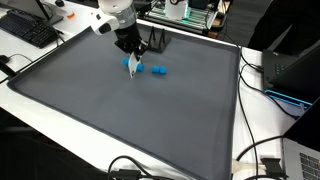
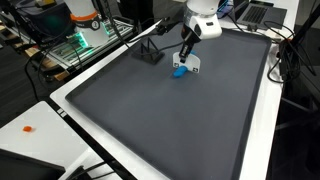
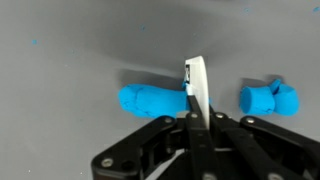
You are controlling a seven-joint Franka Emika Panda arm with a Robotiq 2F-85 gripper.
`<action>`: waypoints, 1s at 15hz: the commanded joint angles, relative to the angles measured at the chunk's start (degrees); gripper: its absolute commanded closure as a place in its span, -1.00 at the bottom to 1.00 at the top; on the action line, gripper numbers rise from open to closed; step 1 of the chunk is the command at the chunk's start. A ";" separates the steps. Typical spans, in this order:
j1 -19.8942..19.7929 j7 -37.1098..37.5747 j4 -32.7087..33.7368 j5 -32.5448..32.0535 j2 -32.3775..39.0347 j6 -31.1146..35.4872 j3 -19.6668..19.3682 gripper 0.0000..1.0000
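My gripper (image 3: 197,120) is shut on a thin white flat blade (image 3: 197,85) that points down at the grey mat (image 3: 70,60). The blade's tip sits at the right end of a long blue lump (image 3: 150,100). A shorter blue lump (image 3: 268,98) lies apart to the right. In both exterior views the gripper (image 1: 133,50) (image 2: 187,52) hangs over the far middle of the mat, with the white blade (image 1: 136,69) (image 2: 193,66) beside the blue lump (image 1: 129,62) (image 2: 179,71). The shorter lump (image 1: 159,70) shows in an exterior view too.
A large dark grey mat (image 1: 130,120) (image 2: 170,120) covers the white table. A small black stand (image 2: 150,52) sits near the gripper. A keyboard (image 1: 28,30), cables (image 1: 255,165), a laptop (image 1: 300,160) and a green-lit rack (image 2: 80,40) ring the mat.
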 commanded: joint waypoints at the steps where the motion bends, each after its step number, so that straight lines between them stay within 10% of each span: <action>1: -0.73 -0.59 -2.00 2.37 0.72 -0.26 1.02 0.98; 15: 0.17 0.43 -1.28 3.42 -1.35 -4.94 1.54 0.98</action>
